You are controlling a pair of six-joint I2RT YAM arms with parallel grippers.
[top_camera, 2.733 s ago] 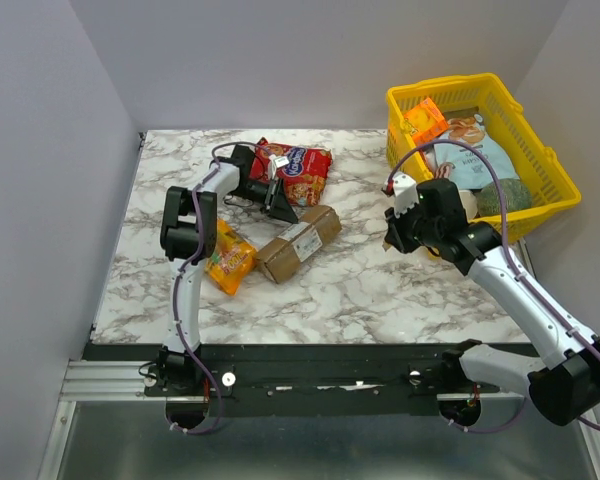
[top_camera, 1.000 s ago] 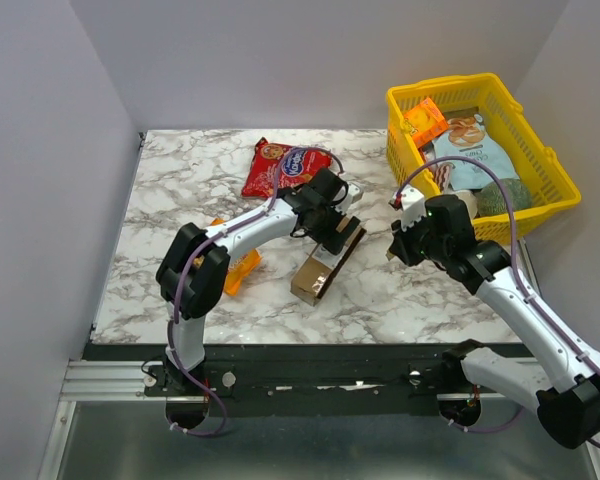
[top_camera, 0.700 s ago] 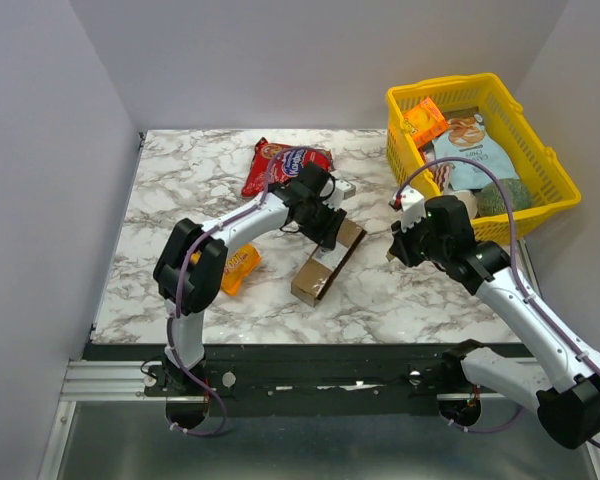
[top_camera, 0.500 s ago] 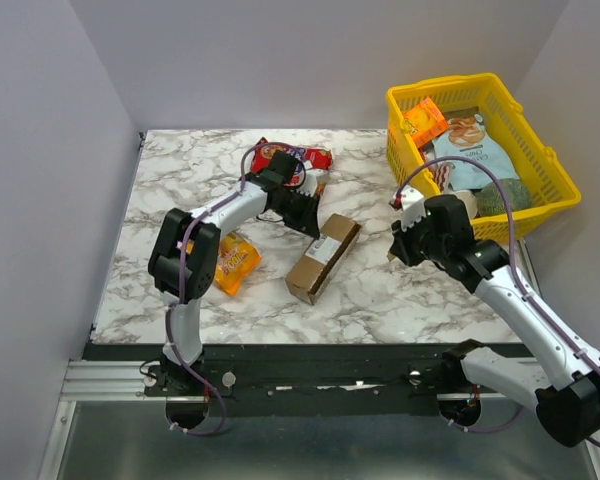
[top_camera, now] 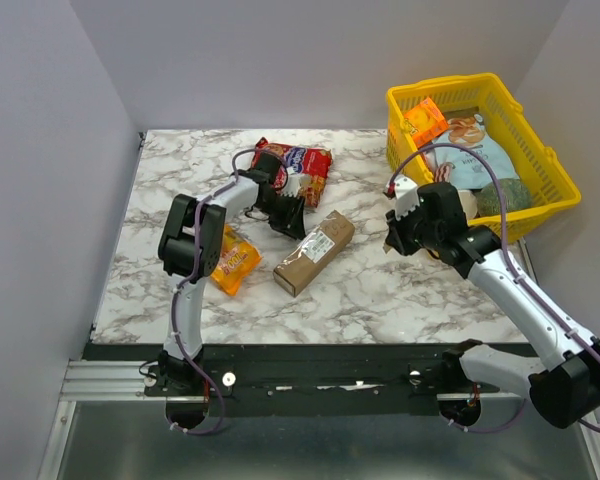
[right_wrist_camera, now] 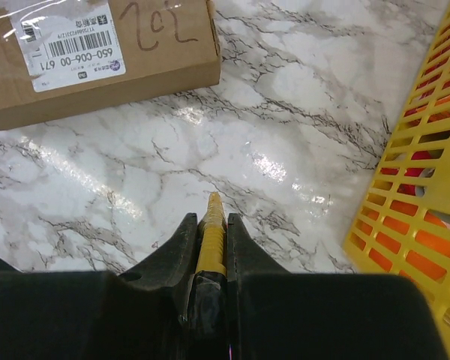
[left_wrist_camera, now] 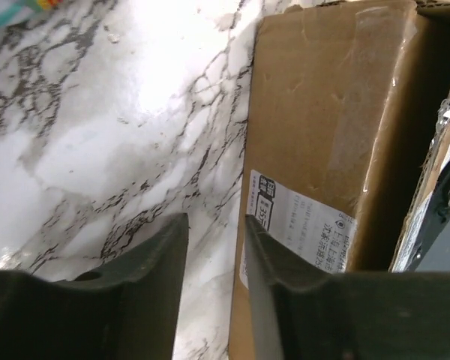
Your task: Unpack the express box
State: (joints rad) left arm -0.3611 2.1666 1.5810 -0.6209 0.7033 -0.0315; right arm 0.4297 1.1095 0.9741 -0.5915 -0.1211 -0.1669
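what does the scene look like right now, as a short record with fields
express box: lying flat on the marble table, label up
left gripper: open, empty, beside the box
right gripper: shut on a slim yellow tool, tip towards the table
yellow basket: far right, holds snack packs
loose on table: red snack bag, orange pack

The left wrist view's edges cut off the express box [left_wrist_camera: 322, 135]; the print on its label [left_wrist_camera: 296, 225] is too blurred to read. The right wrist view crops the yellow basket [right_wrist_camera: 424, 187]. What the thin yellow piece [right_wrist_camera: 211, 244] in the right claw [right_wrist_camera: 210, 219] is cannot be told.
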